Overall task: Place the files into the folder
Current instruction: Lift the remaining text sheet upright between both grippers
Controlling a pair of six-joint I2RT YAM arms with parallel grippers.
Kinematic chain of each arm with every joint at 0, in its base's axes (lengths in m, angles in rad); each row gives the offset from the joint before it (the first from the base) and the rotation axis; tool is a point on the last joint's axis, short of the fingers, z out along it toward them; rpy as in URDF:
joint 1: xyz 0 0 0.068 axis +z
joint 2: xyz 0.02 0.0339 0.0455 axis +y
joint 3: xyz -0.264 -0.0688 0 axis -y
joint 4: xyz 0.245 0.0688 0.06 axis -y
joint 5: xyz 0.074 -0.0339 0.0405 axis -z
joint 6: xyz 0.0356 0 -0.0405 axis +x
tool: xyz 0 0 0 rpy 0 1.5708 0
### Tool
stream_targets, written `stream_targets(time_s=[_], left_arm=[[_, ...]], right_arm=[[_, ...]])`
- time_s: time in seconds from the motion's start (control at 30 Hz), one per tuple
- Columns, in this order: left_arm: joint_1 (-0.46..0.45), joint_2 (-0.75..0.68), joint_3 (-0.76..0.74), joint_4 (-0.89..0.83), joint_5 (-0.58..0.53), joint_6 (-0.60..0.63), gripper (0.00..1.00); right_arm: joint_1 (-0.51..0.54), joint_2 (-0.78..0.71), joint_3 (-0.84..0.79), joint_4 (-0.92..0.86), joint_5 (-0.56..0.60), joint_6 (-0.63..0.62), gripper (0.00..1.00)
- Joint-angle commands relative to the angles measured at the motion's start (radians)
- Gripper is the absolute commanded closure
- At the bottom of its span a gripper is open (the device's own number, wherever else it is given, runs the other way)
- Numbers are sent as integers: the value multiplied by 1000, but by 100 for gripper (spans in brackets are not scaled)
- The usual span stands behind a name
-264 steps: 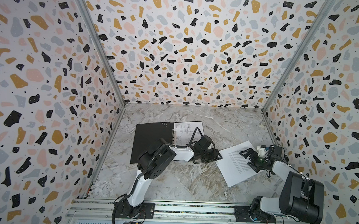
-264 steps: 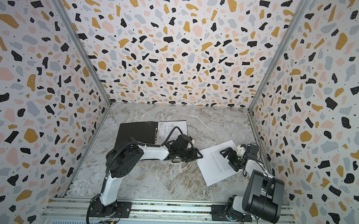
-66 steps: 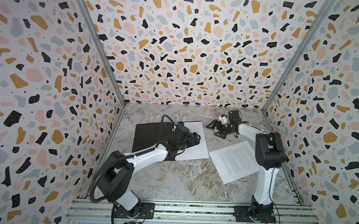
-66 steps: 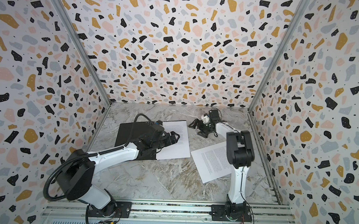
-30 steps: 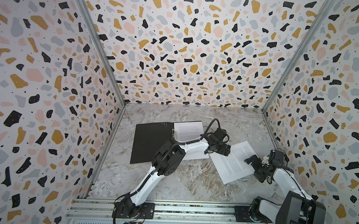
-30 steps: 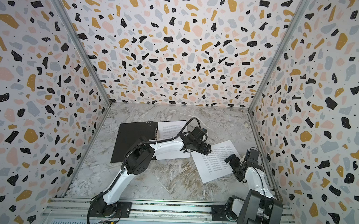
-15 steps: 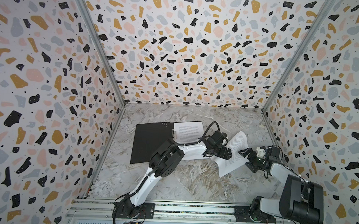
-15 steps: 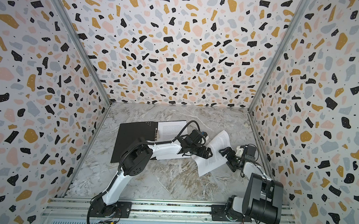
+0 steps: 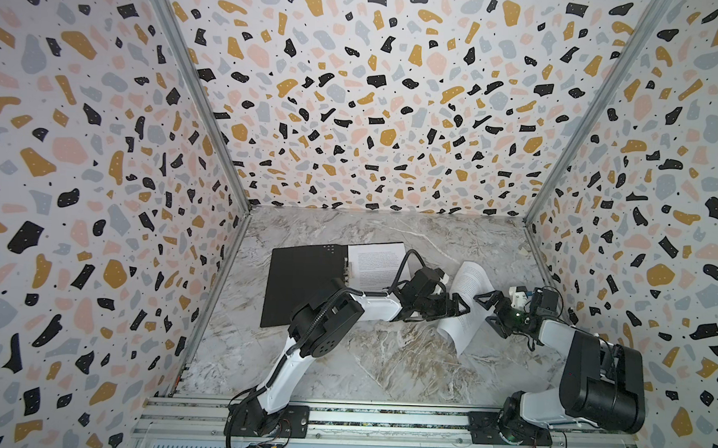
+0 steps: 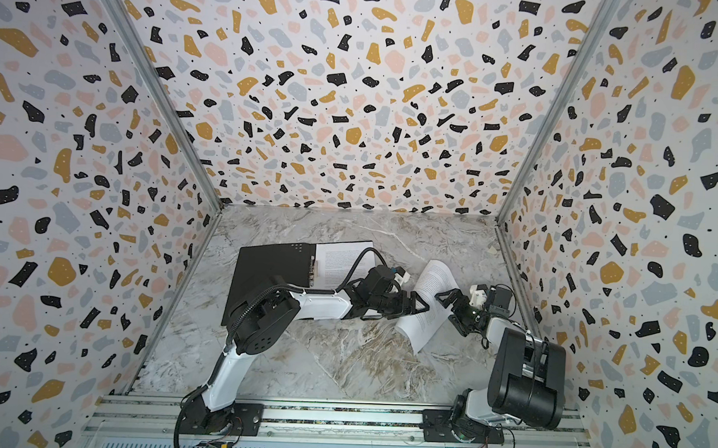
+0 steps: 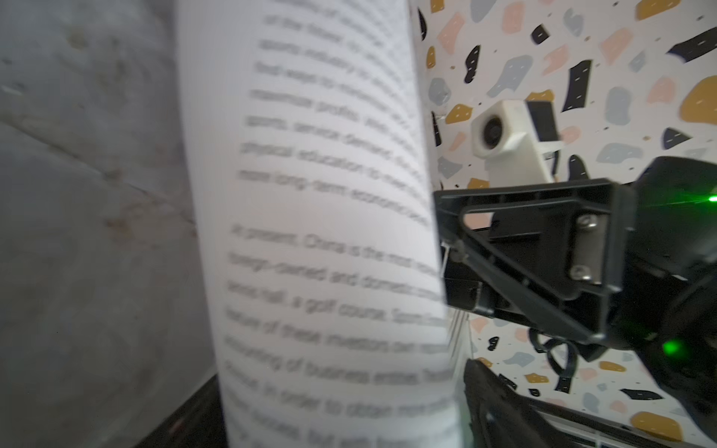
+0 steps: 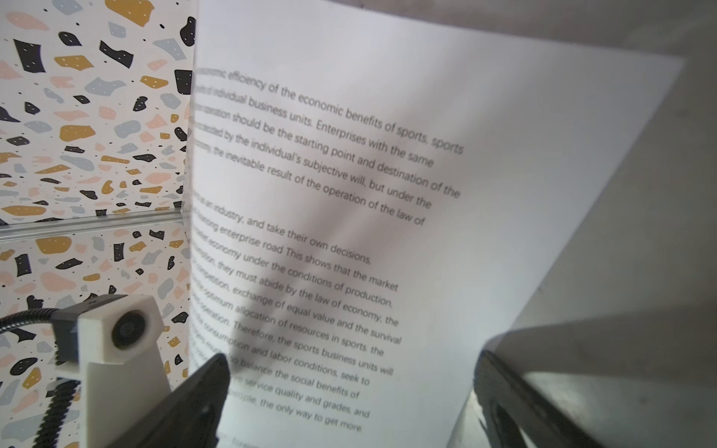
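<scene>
The folder (image 9: 304,285) (image 10: 271,279) lies open at centre left, black inside up. One of the files (image 9: 376,267) (image 10: 343,262), a white sheet of printed text, rests on the folder's right half. The other text sheet (image 9: 466,304) (image 10: 429,303) (image 11: 322,232) (image 12: 349,194) stands bowed up off the table between both grippers. My left gripper (image 9: 455,308) (image 10: 418,306) (image 11: 341,426) is open against its left side. My right gripper (image 9: 488,312) (image 10: 449,308) (image 12: 349,407) is open at its right edge, with the fingers (image 12: 194,399) spread on either side of the sheet's lower part.
Patterned walls enclose the marble table (image 9: 364,358) on three sides; the right wall (image 9: 596,285) stands close behind the right arm. A metal rail (image 9: 382,421) carrying both arm bases runs along the front. A small pale scrap (image 9: 523,251) lies at the back right.
The right-hand sheet lay flat a second ago; now it is buckled upright. The right gripper has moved in toward its right edge, and the left gripper has risen and opened wider at its left side.
</scene>
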Motion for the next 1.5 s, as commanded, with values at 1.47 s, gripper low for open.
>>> stream_targets(time_s=[1.47], left_arm=[[46, -90, -55, 167, 12, -123, 29]], right_arm=[[-39, 121, -41, -129, 69, -126, 1]])
